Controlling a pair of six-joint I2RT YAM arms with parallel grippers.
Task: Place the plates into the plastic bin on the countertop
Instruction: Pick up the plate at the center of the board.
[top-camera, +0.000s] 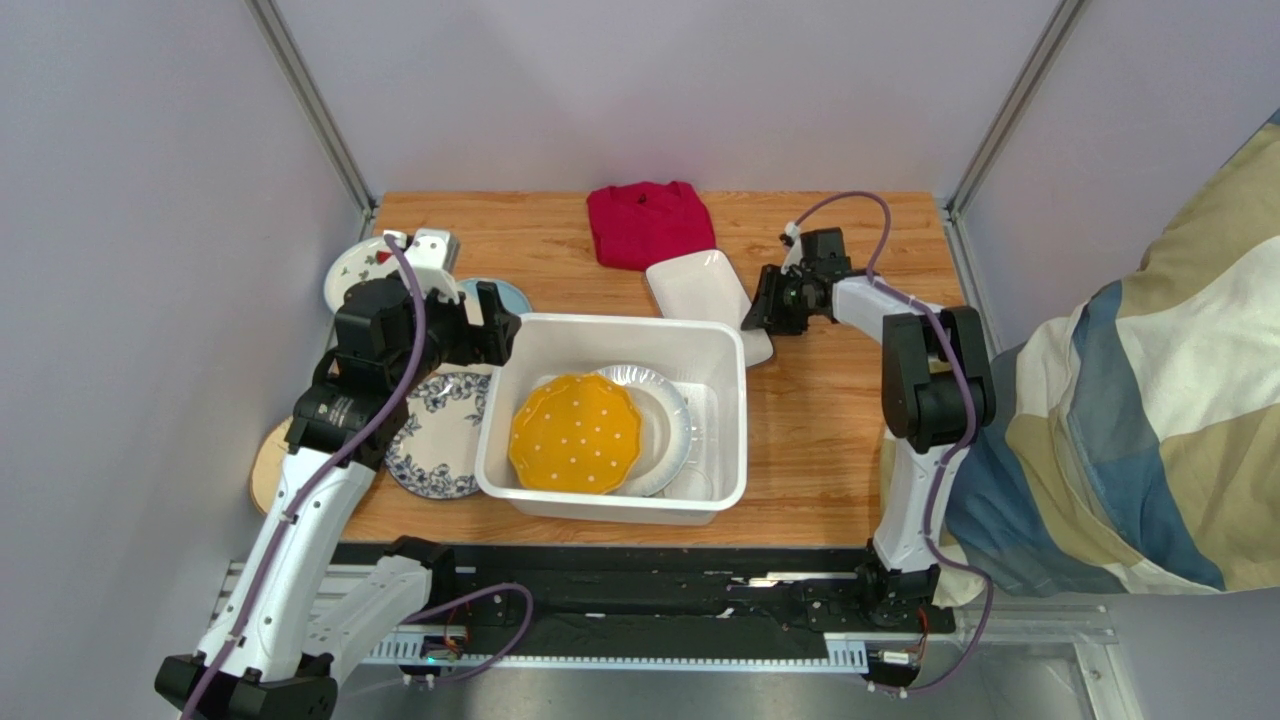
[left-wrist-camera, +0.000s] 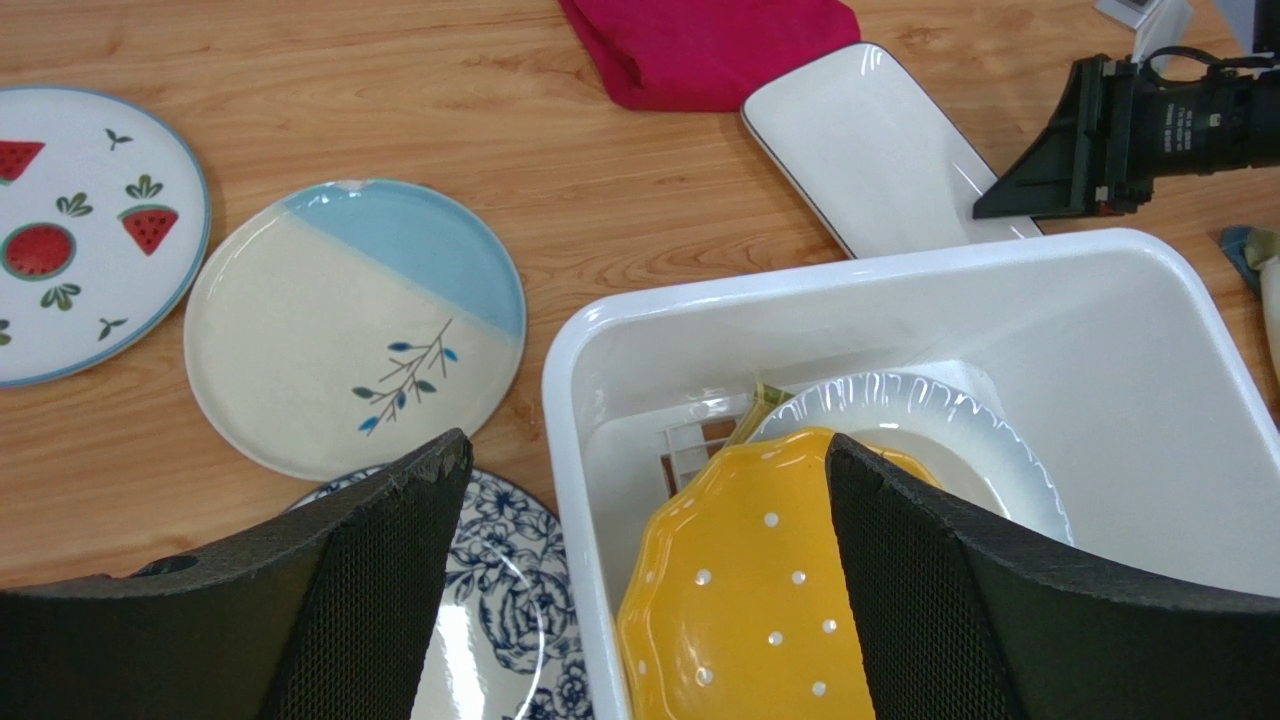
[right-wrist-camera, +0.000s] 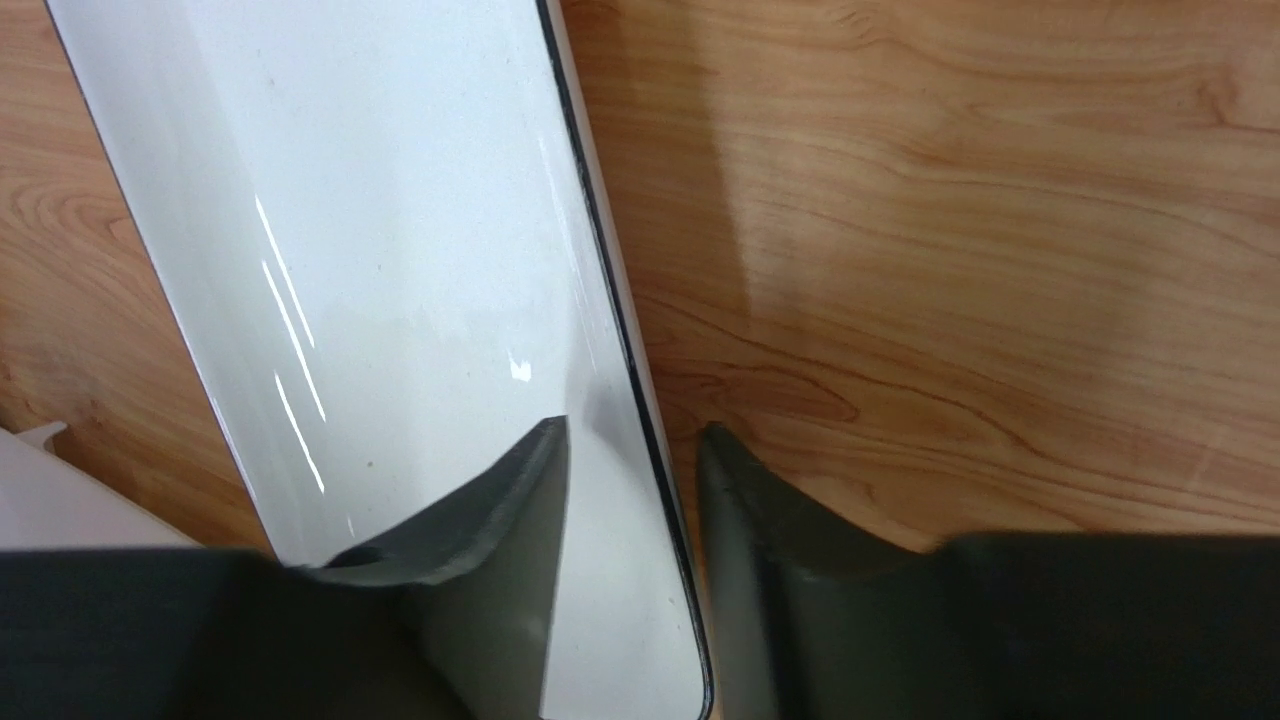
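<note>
The white plastic bin (top-camera: 609, 323) stands mid-countertop (right-wrist-camera: 962, 225). Inside it a yellow scalloped plate (top-camera: 574, 435) leans on a white round plate (top-camera: 669, 420). Behind the bin lies a white rectangular plate (right-wrist-camera: 391, 225), and my right gripper (right-wrist-camera: 634, 432) straddles its dark right rim, one finger over the plate and one outside, still apart from the rim. My left gripper (left-wrist-camera: 646, 450) hangs wide open above the bin's left wall, holding nothing. Left of the bin lie a blue floral plate (left-wrist-camera: 511, 600), a cream-and-blue plate (left-wrist-camera: 346, 323) and a watermelon-print plate (left-wrist-camera: 83, 225).
A folded red cloth (top-camera: 649, 222) lies at the back, touching the rectangular plate's far end. A tan round piece (top-camera: 271, 465) pokes out under my left arm at the table's left edge.
</note>
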